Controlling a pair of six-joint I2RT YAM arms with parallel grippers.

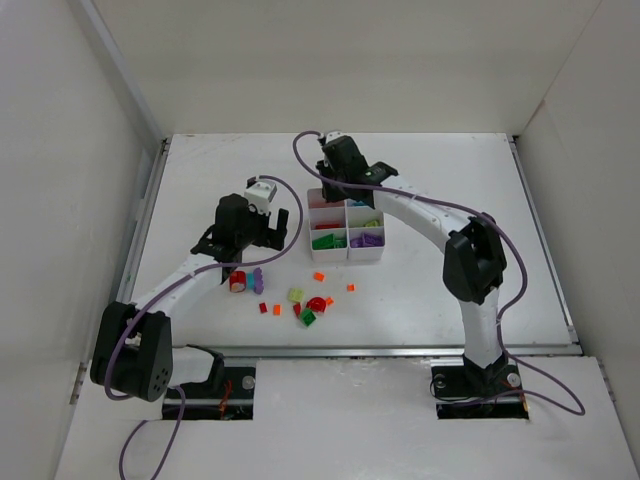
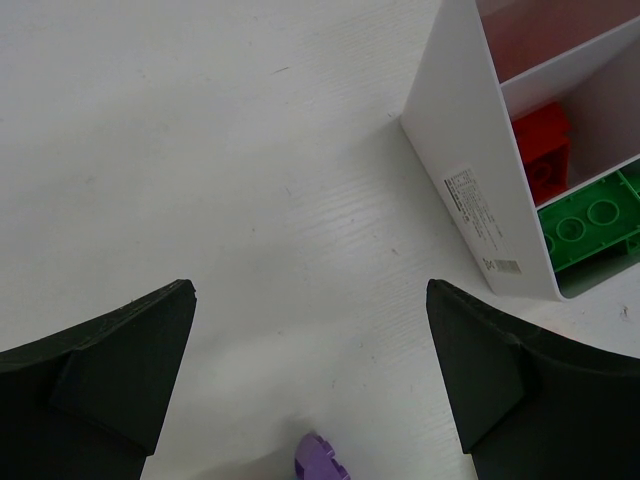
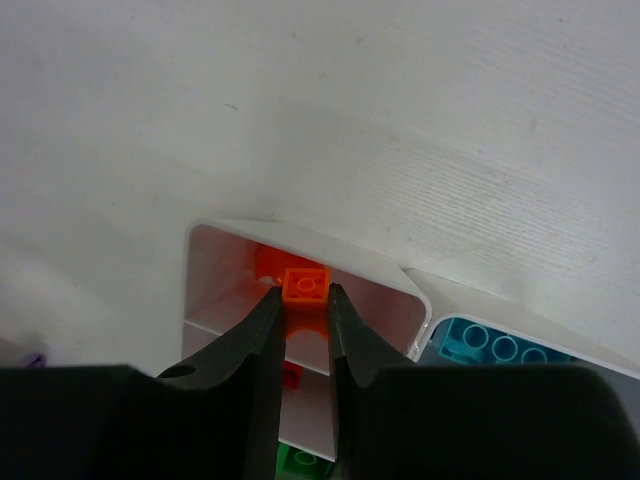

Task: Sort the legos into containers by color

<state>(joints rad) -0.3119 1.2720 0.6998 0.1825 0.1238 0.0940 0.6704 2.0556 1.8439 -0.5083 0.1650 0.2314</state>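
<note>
The right end effector [image 3: 303, 298] was narrowed onto a small orange brick [image 3: 304, 284], pinched between its fingertips with the studded face toward the wrist camera. The brick looked square, so no long axis mattered. The relation that counted was vertical. The tray [image 3: 300, 236] lay directly under the fingertips, with its corner compartment, tinted orange-red inside, right below the brick. That read as a release about to happen, needing only a spread of the fingers, provided the brick sat inside the thin walls and not over them. Cyan bricks [image 3: 492, 346] filled the compartment to that end effector's right, so drifting that way would have mis-sorted the piece.

The left end effector [image 2: 310, 290] stood at its widest and held nothing, hanging over bare tabletop [image 2: 200, 150]. A purple brick [image 2: 322, 458] lay between its fingers, back toward the wrist, with only its edge in view. The tray wall stood off to its right, a red brick [image 2: 540, 150] and a green brick [image 2: 590, 225] visible inside. From above, the loose bricks [image 1: 305, 300] lay on the near side of both end effectors, nearer the left arm, which seemed better placed for the purple brick.
</note>
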